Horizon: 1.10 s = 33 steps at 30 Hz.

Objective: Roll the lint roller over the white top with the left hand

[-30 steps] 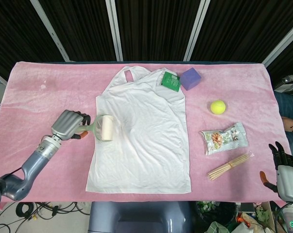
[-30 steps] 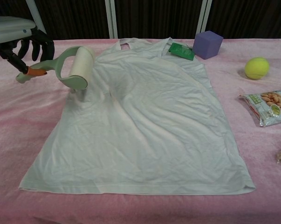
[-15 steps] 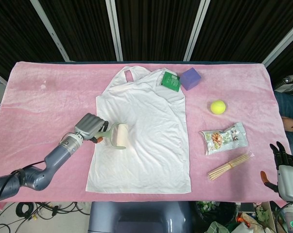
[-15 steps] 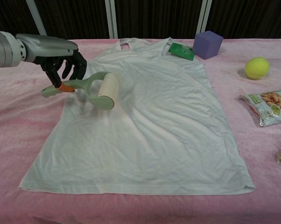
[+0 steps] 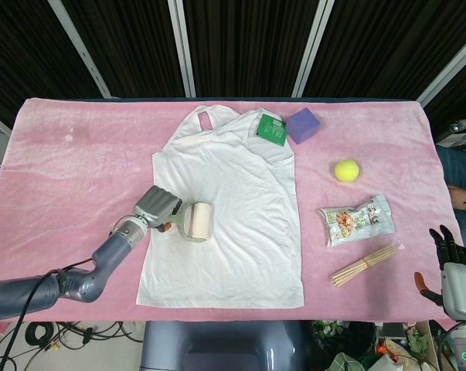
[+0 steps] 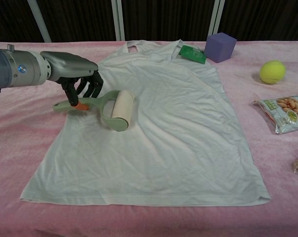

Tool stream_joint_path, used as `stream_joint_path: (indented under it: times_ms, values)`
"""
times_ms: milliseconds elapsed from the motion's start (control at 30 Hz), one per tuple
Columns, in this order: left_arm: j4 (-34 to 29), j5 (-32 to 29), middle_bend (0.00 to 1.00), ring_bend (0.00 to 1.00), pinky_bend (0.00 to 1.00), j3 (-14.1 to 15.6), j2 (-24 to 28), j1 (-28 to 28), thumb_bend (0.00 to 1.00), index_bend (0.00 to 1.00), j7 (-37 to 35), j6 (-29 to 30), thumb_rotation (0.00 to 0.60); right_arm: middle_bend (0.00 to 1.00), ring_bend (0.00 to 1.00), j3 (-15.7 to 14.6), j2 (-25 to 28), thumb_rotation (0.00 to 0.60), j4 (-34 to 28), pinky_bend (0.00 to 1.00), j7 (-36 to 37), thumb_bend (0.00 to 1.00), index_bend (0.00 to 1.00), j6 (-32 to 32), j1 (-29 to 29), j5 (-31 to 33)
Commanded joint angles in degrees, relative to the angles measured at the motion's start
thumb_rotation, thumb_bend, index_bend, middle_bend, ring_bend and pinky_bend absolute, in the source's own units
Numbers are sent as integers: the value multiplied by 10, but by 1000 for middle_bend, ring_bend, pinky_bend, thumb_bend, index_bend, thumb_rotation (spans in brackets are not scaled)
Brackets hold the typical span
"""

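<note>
- Head view: the left robot hand (image 5: 158,207) grips the handle of the roller (image 5: 195,221), whose drum lies on the top (image 5: 233,216) near its left edge, about halfway down the garment.
- Against half a second earlier, the drum has travelled further down and a little more onto the cloth; a second ago it sat just at the top's left edge, higher up.
- The left arm has swung in with it, the forearm now lying lower across the pink tabletop (image 5: 70,170).
- The right robot hand (image 5: 451,267) rests at the lower right corner of the frame, fingers apart and holding nothing, where it was before.
- To the right of the top lie a ball (image 5: 346,170), a snack bag (image 5: 358,219) and a bundle of sticks (image 5: 365,264), none of them moved; a green packet (image 5: 271,129) and a purple cube (image 5: 302,124) sit by the top's right shoulder.
- Chest view: the left robot hand (image 6: 79,79) has its fingers curled down over the green handle, with an orange band showing just below them.
- The roller (image 6: 120,107) lies tilted, its drum pressed on the top (image 6: 178,128).
- A second ago the drum stood up near the collar side; now it sits lower and flatter on the cloth.
- The right robot hand does not show in this view.
</note>
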Motion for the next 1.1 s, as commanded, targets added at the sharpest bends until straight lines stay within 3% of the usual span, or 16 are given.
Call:
stream_joint_path:
  times_ms: [33,267,700,900,1100]
  values:
    - [4,-6,648,513,645,-2,-11,-9,469,657,7,5,600,0,169,0,0,600,0,151,0,286,23,0,0,0]
    - [6,-20,651,516,651,-16,-44,-35,469,660,17,12,600,0,169,0,1,600,0,151,2,287,23,-1,0,0]
    - [37,-140,651,516,653,-47,-118,-128,469,660,94,31,600,0,169,0,1,600,1,150,3,286,23,1,-1,-2]
    - [38,-171,651,516,653,-32,-121,-144,469,661,119,39,600,0,169,0,2,600,1,151,3,286,23,1,-1,-2]
    - [17,-176,651,516,653,-2,-90,-132,469,661,123,45,600,0,169,0,2,600,1,150,2,287,23,2,-1,-2]
